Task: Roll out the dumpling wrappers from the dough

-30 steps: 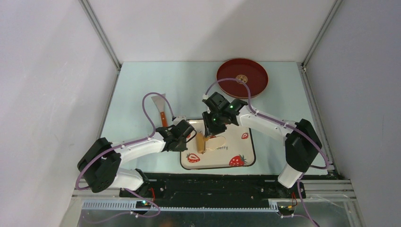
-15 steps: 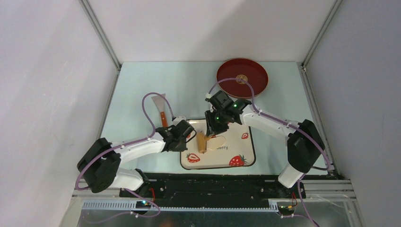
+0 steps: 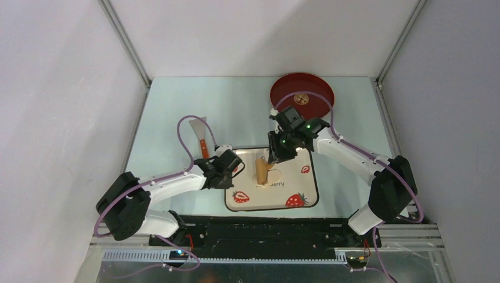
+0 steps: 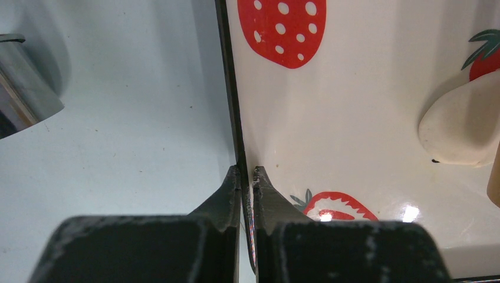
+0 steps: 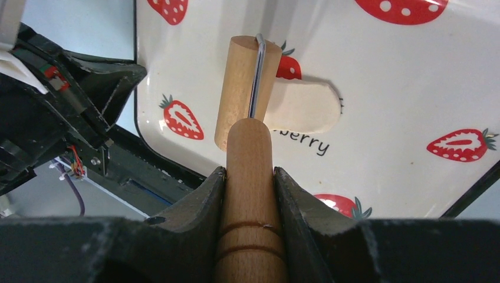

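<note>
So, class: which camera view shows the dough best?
Right wrist: the dough lies flattened on the plate, one end hidden by the roller. Left wrist crops it at the frame edge; top external shows only a tiny pale patch.

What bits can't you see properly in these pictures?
1. Right wrist view: the roller covers one end of the dough.
2. Left wrist view: a shiny metal thing is cut off by the left edge; unclear what it is.
3. Top view: the start of the writing on the plate is hidden.
</note>
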You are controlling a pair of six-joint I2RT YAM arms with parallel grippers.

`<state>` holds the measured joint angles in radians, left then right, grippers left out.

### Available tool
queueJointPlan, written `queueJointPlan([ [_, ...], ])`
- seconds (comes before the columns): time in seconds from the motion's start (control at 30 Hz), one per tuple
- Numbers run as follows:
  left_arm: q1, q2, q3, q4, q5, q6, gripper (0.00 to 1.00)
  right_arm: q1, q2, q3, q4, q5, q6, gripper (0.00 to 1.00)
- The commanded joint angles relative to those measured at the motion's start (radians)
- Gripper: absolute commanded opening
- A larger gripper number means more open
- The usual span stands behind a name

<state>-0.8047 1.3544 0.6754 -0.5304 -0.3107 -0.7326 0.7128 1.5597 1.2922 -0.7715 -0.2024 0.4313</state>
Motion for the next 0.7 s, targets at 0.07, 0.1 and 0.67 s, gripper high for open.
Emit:
queueJointPlan([
  [0.07, 0.000, 0.056, -0.073, -0.118, -0.017, 0.037, 0.02, -0.003, 0.025, 0.008, -0.003, -0.001, -0.019, 0.00],
  [0.1, 0.001, 0.055, -0.073, -0.118, -0.018, 0.037, 0.02, -0.003, 0.030, 0.006, -0.002, -0.005, -0.019, 0.00],
  [0.67, 0.000, 0.057, -0.073, -0.118, -0.020, 0.041, 0.02, 0.047, 0.086, -0.043, -0.044, 0.082, -0.024, 0.00],
])
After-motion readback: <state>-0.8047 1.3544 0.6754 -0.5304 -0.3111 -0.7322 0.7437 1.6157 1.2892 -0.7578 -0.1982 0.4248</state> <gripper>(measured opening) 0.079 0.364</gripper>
